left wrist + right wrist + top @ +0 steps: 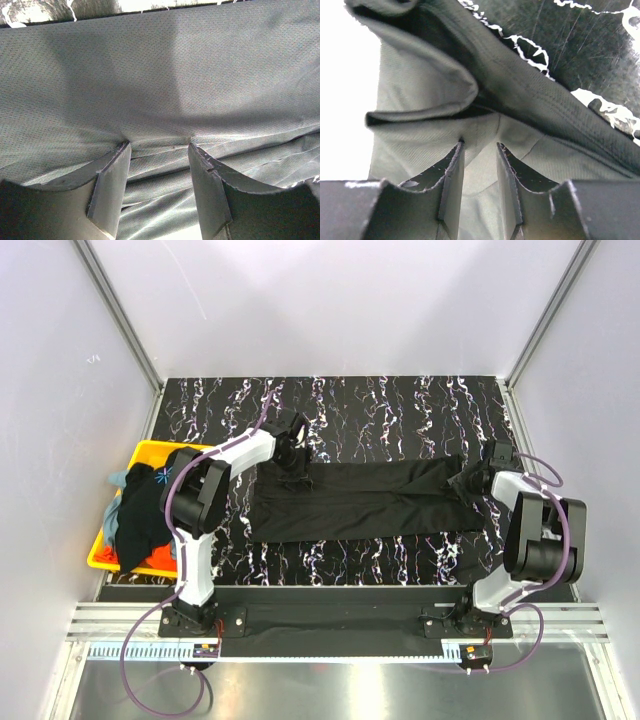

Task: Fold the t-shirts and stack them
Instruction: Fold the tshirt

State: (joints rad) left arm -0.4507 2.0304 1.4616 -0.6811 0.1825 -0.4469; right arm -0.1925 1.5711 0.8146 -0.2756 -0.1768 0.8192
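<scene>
Left claw (293, 452) is resting on the far left end of the black t-shirt (360, 502) in the overhead view, and the right claw (472, 480) is meeting its tapered right end. The black t-shirt is lying as a long flat band across the marbled table (400, 410) between the two claws. The other t-shirts (138, 512) are lying heaped in the yellow bin (150, 447) at the left, well apart from both claws.

In the left wrist view, the left claw (158, 146) is standing with jaws partly apart. Both fingertips (123, 149) are pressing into the black t-shirt (160, 75), which is puckering at the tips and spreading beyond them.

In the right wrist view, the right claw (479, 144) is standing with jaws partly apart, its tips touching the black t-shirt (420, 85) just under a rolled fold. Fabric is showing in the gap; whether it is clamped cannot be told.
</scene>
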